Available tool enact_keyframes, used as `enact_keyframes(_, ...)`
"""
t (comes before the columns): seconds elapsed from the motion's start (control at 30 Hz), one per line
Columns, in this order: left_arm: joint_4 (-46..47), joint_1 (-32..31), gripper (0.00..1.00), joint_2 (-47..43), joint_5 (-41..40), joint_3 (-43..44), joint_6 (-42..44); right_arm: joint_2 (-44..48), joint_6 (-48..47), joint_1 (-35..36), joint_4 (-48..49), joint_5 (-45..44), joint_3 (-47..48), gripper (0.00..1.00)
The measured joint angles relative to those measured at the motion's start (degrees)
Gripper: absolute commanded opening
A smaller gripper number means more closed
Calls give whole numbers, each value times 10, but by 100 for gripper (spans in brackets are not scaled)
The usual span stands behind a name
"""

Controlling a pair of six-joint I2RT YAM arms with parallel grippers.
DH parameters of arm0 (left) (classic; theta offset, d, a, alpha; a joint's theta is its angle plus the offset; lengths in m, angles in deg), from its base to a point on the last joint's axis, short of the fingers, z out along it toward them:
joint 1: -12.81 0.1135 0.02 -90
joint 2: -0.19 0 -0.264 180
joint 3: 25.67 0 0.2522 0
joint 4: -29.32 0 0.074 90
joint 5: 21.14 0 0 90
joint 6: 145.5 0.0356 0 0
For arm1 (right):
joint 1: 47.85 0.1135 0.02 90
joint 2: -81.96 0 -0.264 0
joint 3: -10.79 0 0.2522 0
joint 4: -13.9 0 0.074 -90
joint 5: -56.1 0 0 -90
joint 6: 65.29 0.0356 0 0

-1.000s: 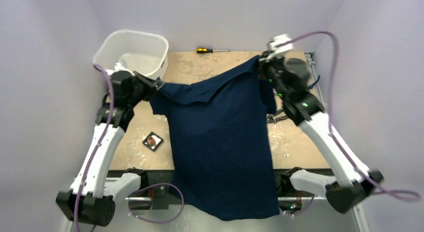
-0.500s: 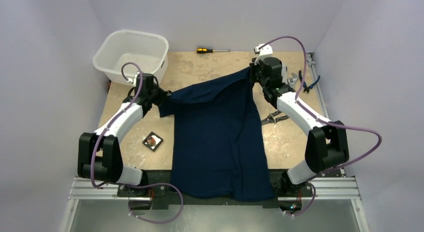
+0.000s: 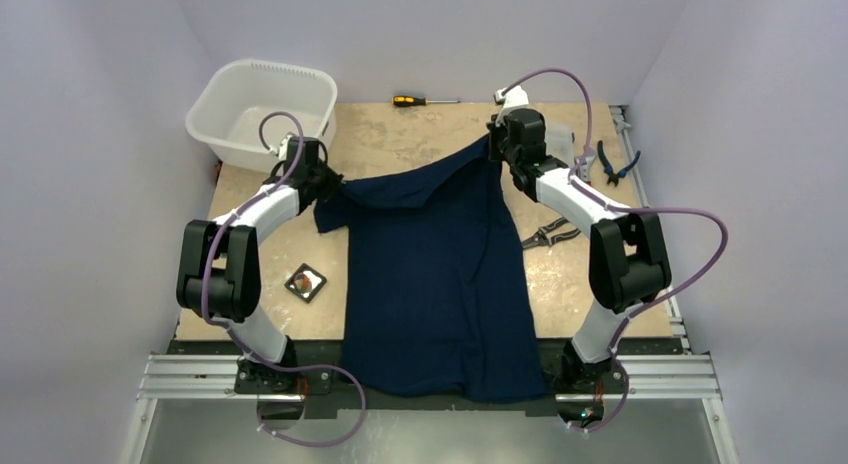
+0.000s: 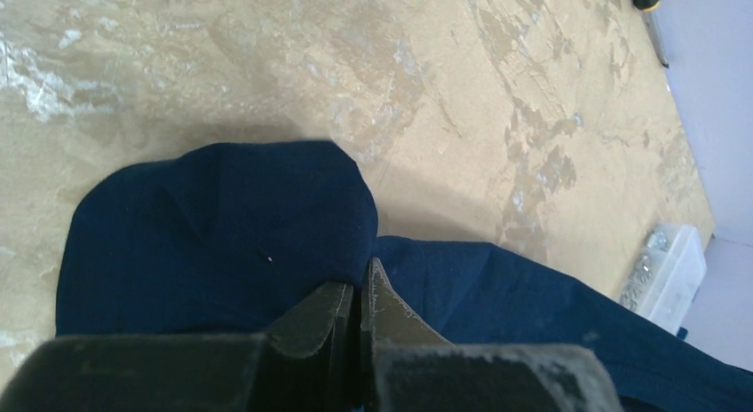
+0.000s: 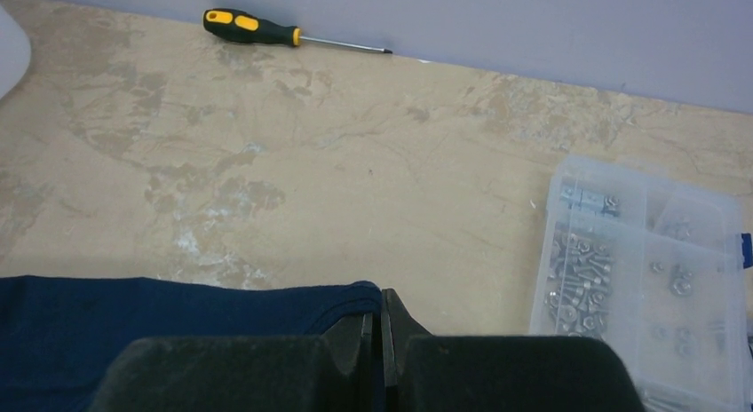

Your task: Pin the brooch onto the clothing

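Observation:
The navy T-shirt (image 3: pixel 435 274) lies down the middle of the table, its lower end hanging over the near edge. My left gripper (image 3: pixel 327 184) is shut on its left top corner, which also shows in the left wrist view (image 4: pixel 222 234) ahead of the gripper (image 4: pixel 360 292). My right gripper (image 3: pixel 497 141) is shut on the right top corner, seen as a navy edge (image 5: pixel 178 301) by the gripper (image 5: pixel 377 319). The brooch (image 3: pixel 306 282) sits in a small black tray on the table left of the shirt.
A white plastic tub (image 3: pixel 264 109) stands at the back left. A yellow-handled screwdriver (image 3: pixel 420 101) lies along the back wall, also in the right wrist view (image 5: pixel 284 35). A clear box of screws (image 5: pixel 644 279) and pliers (image 3: pixel 550 234) lie at the right.
Both arms have lowered and reached farther back, carrying the shirt's top corners with them. The shirt has gone from hanging in the air to lying spread on the table.

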Motion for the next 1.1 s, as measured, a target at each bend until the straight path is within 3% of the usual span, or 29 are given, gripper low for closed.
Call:
enact_keyframes(0.17, 3, 3, 0, 43, -16, 31, 8, -56, 3, -6, -2, -4, 43, 0)
enact_keyframes(0.27, 2, 4, 7, 73, -28, 57, 8, -96, 7, -12, -4, -5, 75, 1)
enact_keyframes(0.3, 1, 5, 9, 79, -32, 63, 9, -109, 9, -14, -4, -5, 85, 13)
enact_keyframes(0.33, -4, 5, 12, 87, -37, 73, 8, -128, 13, -16, -6, -5, 101, 34)
enact_keyframes(0.4, -12, 7, 29, 99, -45, 90, 7, -162, 21, -20, -9, -4, 130, 67)
enact_keyframes(0.47, -15, 9, 55, 108, -48, 102, 9, -197, 32, -24, -11, -2, 160, 78)
enact_keyframes(0.5, -15, 10, 61, 110, -49, 106, 9, -214, 35, -26, -13, 0, 176, 81)
enact_keyframes(0.6, -16, 10, 69, 110, -49, 113, 19, -250, 40, -28, -20, 3, 203, 85)
enact_keyframes(0.77, -39, -2, 67, 97, -58, 117, 68, -246, 41, -29, -37, 3, 204, 88)
enact_keyframes(1.1, -102, -95, 63, 9, -106, 119, 216, -80, 38, -29, -71, 0, 159, 95)
